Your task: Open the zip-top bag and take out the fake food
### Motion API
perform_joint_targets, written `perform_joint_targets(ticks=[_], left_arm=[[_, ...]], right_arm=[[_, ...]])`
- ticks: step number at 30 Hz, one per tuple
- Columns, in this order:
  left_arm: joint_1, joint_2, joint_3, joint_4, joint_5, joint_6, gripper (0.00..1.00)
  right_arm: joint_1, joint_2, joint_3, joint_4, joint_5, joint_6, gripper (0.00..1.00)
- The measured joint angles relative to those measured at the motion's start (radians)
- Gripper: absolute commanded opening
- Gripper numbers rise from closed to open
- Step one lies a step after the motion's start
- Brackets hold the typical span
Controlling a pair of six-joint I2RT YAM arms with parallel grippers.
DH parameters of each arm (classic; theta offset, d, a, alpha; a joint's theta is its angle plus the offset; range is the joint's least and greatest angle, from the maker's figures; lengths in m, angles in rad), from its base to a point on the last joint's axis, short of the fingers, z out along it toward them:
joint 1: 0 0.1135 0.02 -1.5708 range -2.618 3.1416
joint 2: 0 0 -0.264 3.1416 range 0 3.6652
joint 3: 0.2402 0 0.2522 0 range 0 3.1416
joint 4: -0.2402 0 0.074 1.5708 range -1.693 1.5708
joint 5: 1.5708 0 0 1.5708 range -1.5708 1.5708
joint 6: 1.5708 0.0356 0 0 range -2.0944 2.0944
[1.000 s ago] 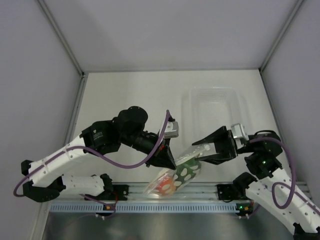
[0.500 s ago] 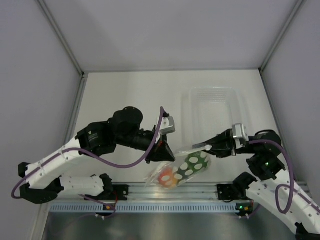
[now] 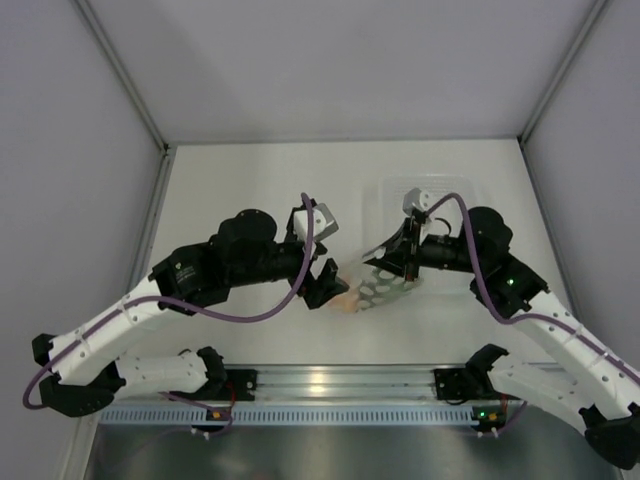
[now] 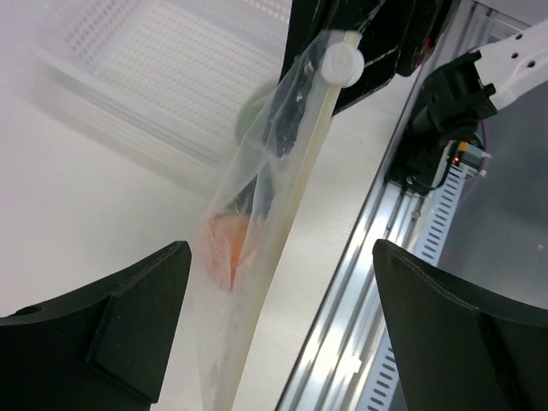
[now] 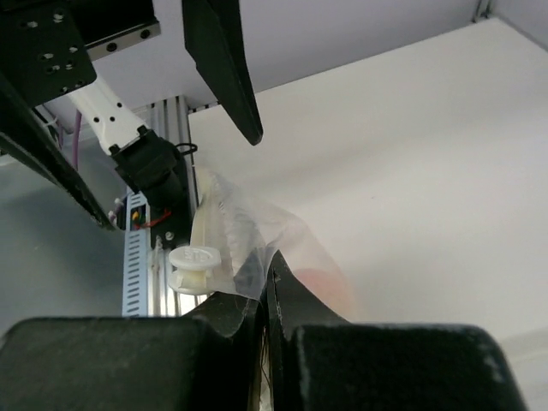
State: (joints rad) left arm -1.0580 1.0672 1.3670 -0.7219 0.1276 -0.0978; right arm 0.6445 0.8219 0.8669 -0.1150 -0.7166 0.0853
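Observation:
The zip-top bag [image 3: 372, 287] hangs from my right gripper [image 3: 398, 262], which is shut on its top edge beside the white slider [image 5: 195, 261]. In the right wrist view the jaws [image 5: 267, 287] pinch the clear film. Through the plastic I see fake food: an orange-pink piece [image 4: 227, 248] and a green spotted piece [image 3: 385, 290]. My left gripper [image 3: 325, 282] stands open just left of the bag's lower end. In the left wrist view the bag [image 4: 257, 214] hangs between its wide-spread fingers [image 4: 128, 317], touching neither.
A rigid clear tray [image 3: 440, 195] lies at the back right, partly under my right arm, and shows ribbed in the left wrist view [image 4: 154, 77]. The aluminium rail [image 3: 320, 382] with the arm bases runs along the near edge. Grey walls enclose the table.
My left gripper has opened and let go of the bag. My right gripper, shut on the bag's top, has carried it away from the rail towards the tray.

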Motion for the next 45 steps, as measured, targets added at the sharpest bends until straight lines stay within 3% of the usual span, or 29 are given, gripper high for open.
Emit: perform_joint_targets(ticks=[5,9,13,15,16,20,24,30,33,35,39,45], left_arm=[[0.000,-0.024,-0.049,0.081,-0.059,0.064,0.81],[0.000,0.027,-0.048,0.125,-0.101,0.105,0.60],[0.001,0.085,-0.048,0.134,-0.090,0.146,0.45],[0.000,0.093,-0.048,0.134,-0.087,0.157,0.32],[0.000,0.093,-0.048,0.135,-0.087,0.163,0.18],[0.000,0.087,-0.048,0.139,-0.089,0.177,0.00],[0.000,0.085,-0.048,0.140,-0.079,0.178,0.00],[0.000,0.084,-0.049,0.138,0.043,0.181,0.00],[0.000,0.080,-0.049,0.137,0.124,0.186,0.00],[0.000,0.076,-0.049,0.137,0.171,0.188,0.00],[0.000,0.074,-0.048,0.129,0.246,0.191,0.00],[0.000,0.079,-0.047,0.113,0.279,0.193,0.00]], right_arm=[[0.010,0.066,0.032,-0.050,0.040,0.061,0.00],[0.022,0.081,0.052,-0.088,0.058,0.101,0.00],[0.031,0.101,0.090,-0.108,0.066,0.126,0.00],[0.033,0.107,0.100,-0.114,0.069,0.135,0.00],[0.033,0.108,0.102,-0.117,0.069,0.137,0.00],[0.034,0.108,0.102,-0.117,0.068,0.140,0.00],[0.034,0.100,0.100,-0.115,0.060,0.132,0.00],[0.034,0.010,0.043,-0.109,0.016,0.077,0.17],[0.034,-0.048,0.037,-0.110,0.000,0.035,0.20],[0.034,-0.078,0.037,-0.111,-0.013,0.011,0.20],[0.034,-0.106,0.039,-0.121,-0.044,-0.027,0.09],[0.034,-0.108,0.052,-0.156,-0.064,-0.067,0.13]])
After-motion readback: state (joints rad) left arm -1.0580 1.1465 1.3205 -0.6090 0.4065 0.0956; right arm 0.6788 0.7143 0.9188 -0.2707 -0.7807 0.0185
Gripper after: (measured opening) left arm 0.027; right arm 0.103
